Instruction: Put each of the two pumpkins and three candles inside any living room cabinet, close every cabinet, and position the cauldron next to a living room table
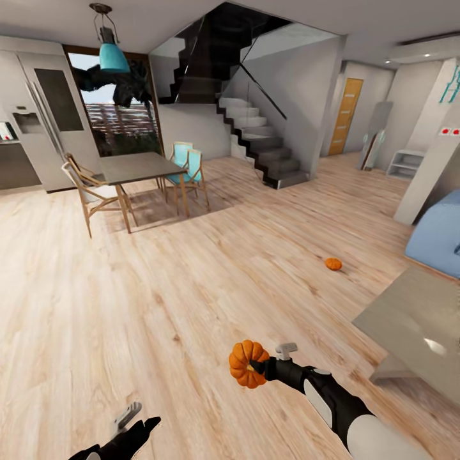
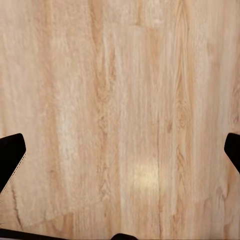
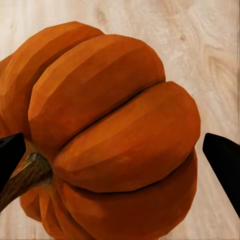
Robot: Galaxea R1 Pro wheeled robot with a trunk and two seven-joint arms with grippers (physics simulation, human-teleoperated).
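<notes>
My right gripper is shut on an orange ribbed pumpkin, held above the wooden floor at the lower middle of the head view. Up close in the right wrist view, this pumpkin sits between the two dark fingertips, its brown stem toward one side. A second pumpkin lies on the floor farther off, to the right. The low table with the greyish top stands at the right edge. My left gripper hangs open at the bottom left, its fingertips spread wide over bare floor.
A dining table with wooden chairs stands at the back left, by a fridge. A dark staircase rises at the back centre. A blue sofa sits at the right, behind the low table. Wooden floor spreads between them.
</notes>
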